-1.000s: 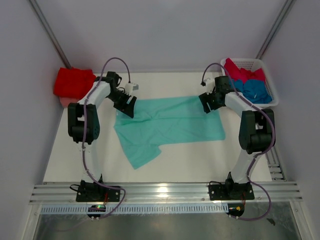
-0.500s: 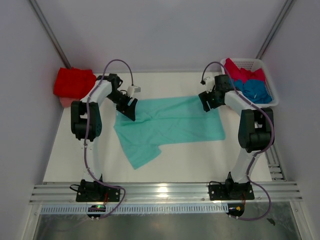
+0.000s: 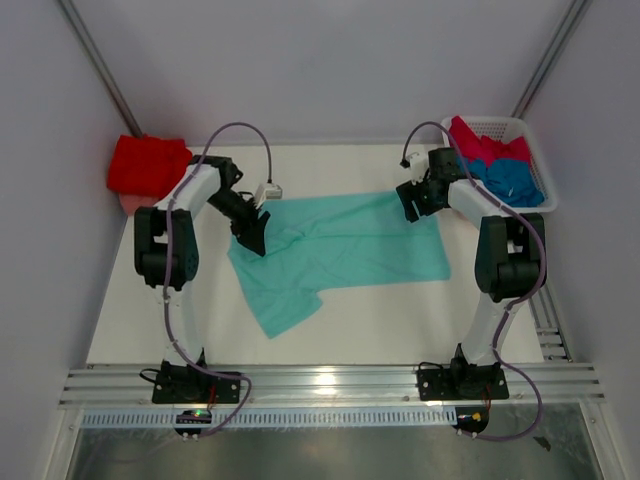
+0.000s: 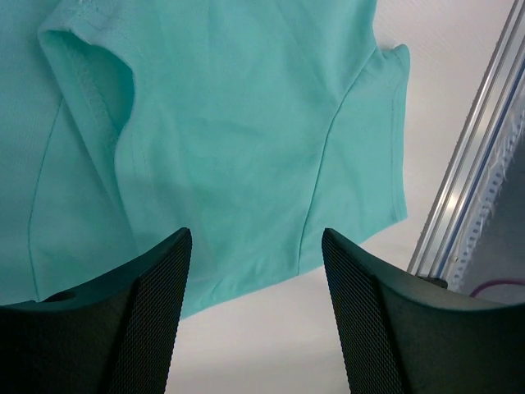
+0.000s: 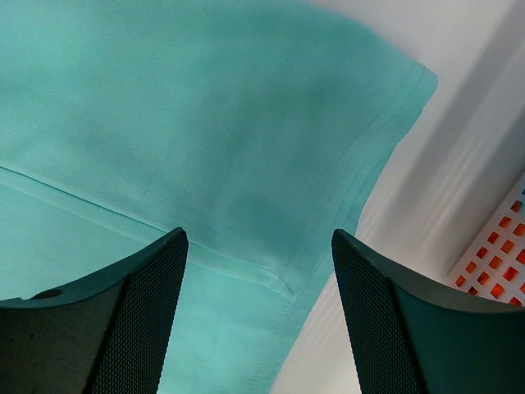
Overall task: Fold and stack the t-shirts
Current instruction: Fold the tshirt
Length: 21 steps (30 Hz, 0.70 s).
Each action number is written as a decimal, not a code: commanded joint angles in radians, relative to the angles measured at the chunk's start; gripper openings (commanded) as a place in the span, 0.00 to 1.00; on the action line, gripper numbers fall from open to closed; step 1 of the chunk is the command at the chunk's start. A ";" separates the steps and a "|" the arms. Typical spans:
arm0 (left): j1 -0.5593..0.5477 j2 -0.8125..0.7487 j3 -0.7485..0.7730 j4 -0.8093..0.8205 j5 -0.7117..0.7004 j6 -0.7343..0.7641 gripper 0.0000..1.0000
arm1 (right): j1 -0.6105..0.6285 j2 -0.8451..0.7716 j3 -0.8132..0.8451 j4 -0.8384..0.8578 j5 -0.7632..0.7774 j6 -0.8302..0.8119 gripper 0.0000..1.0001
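A mint-teal t-shirt (image 3: 340,250) lies partly spread on the white table, with a sleeve trailing toward the near left. My left gripper (image 3: 251,236) hovers open over the shirt's left edge. In the left wrist view the gripper (image 4: 256,240) has the shirt's sleeve and hem (image 4: 230,123) just beyond its empty fingers. My right gripper (image 3: 411,204) stands open above the shirt's far right corner. In the right wrist view this gripper (image 5: 258,240) frames a seamed hem (image 5: 205,123), gripping nothing. A bright red t-shirt (image 3: 148,163) sits folded at the far left.
A white slatted basket (image 3: 543,190) at the far right holds blue (image 3: 515,180) and crimson-pink (image 3: 485,145) t-shirts; its wall (image 5: 502,246) shows close beside my right gripper. An aluminium rail (image 3: 330,382) runs along the near table edge. Grey walls close in both sides.
My left gripper has slid from the shirt's far left corner toward the near side along its left edge, its fingers narrowing slightly. The right arm has barely moved.
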 commanded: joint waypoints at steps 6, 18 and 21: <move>-0.002 -0.012 0.141 -0.094 -0.044 -0.126 0.67 | -0.002 0.006 0.061 -0.009 -0.032 0.021 0.75; -0.004 0.279 0.416 -0.045 -0.089 -0.203 0.67 | -0.004 0.016 0.056 -0.006 -0.013 0.012 0.75; -0.004 0.299 0.413 -0.039 -0.101 -0.189 0.67 | -0.001 0.024 0.061 -0.008 -0.015 0.013 0.75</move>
